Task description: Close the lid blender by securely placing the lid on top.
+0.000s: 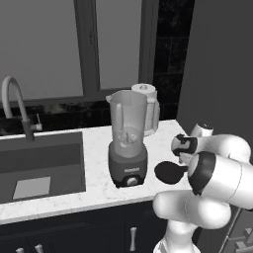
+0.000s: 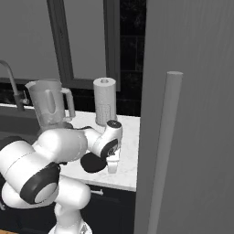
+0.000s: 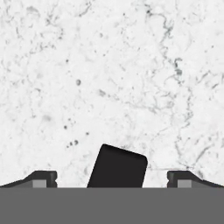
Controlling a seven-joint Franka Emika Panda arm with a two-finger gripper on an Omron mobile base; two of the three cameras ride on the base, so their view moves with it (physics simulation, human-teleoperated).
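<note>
The table [image 1: 99,188] is white marble with fine grey veining. On it stands the blender [image 1: 128,141]: a clear tapered jar with spout and handle, mouth uncovered, on a dark grey base with a round knob. The lid [image 1: 169,172], a flat matte black disc, lies on the marble just right of that base. In the hand view its short rounded tab sits between the fingers [image 3: 112,177], which are spread wide, holding nothing. A white paper-towel roll [image 2: 104,101] stands behind
</note>
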